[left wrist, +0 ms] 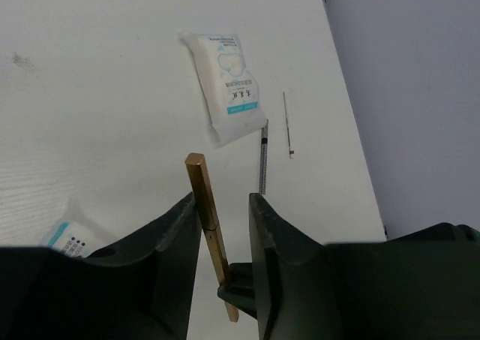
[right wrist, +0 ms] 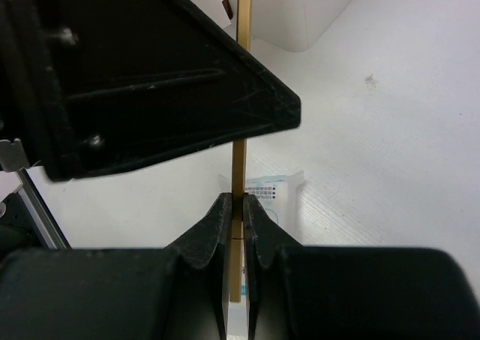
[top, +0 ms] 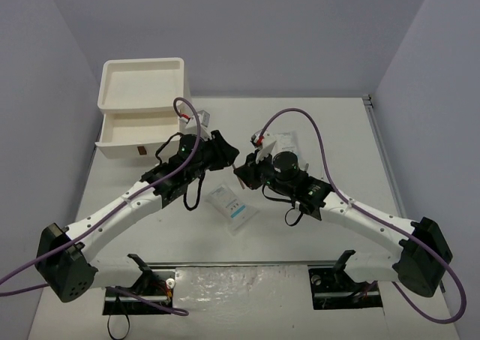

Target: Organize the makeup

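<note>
The right jaws are shut tight on a brown stick (right wrist: pixel 240 77) and hold it standing straight up in the air over the surface (top: pixel 330 130). They pinch it low down. The left jaws are around the same stick, higher up, but they are not shut on it. The stick rests against one finger (left wrist: pixel 176 231), and there is a small gap before the other finger. So the two arms meet in the middle, above the surface, with the stick between them. A white packet with blue print (left wrist: pixel 229 85) lies flat on the surface past the left jaws. Just beside it lie a thin black stick (left wrist: pixel 262 156) and a very thin pale stick (left wrist: pixel 287 122) with a darker end, side by side but not touching. A second white packet (top: pixel 232 207) lies nearer the arms' bases, below the spot where the arms meet. A big white box (top: pixel 142 115) stands at the far left of the surface, with a drawer sticking out at the front.
</note>
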Motion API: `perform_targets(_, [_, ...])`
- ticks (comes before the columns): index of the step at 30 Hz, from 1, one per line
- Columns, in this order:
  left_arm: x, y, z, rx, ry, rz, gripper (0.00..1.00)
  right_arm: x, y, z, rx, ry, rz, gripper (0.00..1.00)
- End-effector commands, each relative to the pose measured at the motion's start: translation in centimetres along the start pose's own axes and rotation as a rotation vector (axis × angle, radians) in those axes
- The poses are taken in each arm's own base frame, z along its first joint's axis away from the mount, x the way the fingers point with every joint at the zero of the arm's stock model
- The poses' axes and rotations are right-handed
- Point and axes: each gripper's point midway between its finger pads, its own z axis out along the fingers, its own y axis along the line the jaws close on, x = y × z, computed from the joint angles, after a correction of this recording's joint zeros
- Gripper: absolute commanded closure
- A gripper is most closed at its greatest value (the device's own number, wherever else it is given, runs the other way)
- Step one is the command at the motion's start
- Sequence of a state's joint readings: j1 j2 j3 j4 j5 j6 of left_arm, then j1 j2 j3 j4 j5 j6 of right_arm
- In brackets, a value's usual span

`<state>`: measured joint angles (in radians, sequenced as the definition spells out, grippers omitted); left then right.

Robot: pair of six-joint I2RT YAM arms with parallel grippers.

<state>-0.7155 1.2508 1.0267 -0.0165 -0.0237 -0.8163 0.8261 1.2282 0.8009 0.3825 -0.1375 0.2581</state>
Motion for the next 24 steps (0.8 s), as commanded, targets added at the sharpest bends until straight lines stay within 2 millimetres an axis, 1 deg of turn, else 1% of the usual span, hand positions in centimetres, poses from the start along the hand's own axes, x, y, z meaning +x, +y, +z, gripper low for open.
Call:
perform_targets(1, [-4.3, -3.4, -0.4, 0.084, -0.143, -0.057, 0.87, -4.0, 1.5, -0.6, -0.048, -0.142, -0.004, 1.0])
perform_targets(3, [-4.4, -3.4, -0.4, 0.081, -0.148, -0.059, 0.97, -4.2, 1.1, -0.7, -0.027, -0.151, -0.003, 0.98])
perform_targets(4, [-4.5, -3.4, -0.4, 0.081, -0.151, -0.06, 1.0, -4.3, 1.0, -0.7, -0.018, -0.155, -0.003, 0.96])
perform_targets(7, [-4.9, -3.4, -0.5, 0.076, -0.168, -0.06, 1.0, -4.6, 0.5, -0.8, 0.009, -0.161, -0.004, 0.73])
perform_targets(9, [-5.2, -3.3, -0.5, 0.064, -0.18, -0.057, 1.0, -4.8, 0.0, -0.9, 0.041, -0.163, -0.003, 0.53])
perform_targets(12, [-6.5, -2.9, -0.8, 0.037, -0.216, -0.045, 1.0, -5.0, -2.1, -1.5, 0.162, -0.161, 0.001, 0.38])
perform_targets(15, [-8.6, -1.8, -1.3, -0.006, -0.272, -0.044, 1.0, -5.4, -4.4, -2.7, 0.286, -0.157, -0.003, 0.25])
perform_targets(16, [-9.5, -1.1, -1.6, -0.023, -0.296, -0.051, 1.0, -5.6, -5.2, -3.2, 0.331, -0.157, -0.004, 0.22])
perform_targets(18, [-12.5, 1.7, -2.6, -0.087, -0.376, -0.089, 1.0, -4.8, -7.8, -4.5, 0.458, -0.137, 0.006, 0.19])
perform_targets(20, [-15.1, 4.1, -3.9, -0.133, -0.452, -0.133, 1.0, -4.2, -9.8, -5.6, 0.526, -0.125, 0.037, 0.17])
perform_targets(22, [-17.7, 6.6, -5.5, -0.174, -0.536, -0.179, 1.0, -3.5, -11.5, -6.5, 0.56, -0.114, 0.071, 0.16])
perform_targets(24, [-20.0, 8.5, -7.2, -0.197, -0.625, -0.229, 1.0, -2.6, -13.4, -7.3, 0.603, -0.103, 0.101, 0.16])
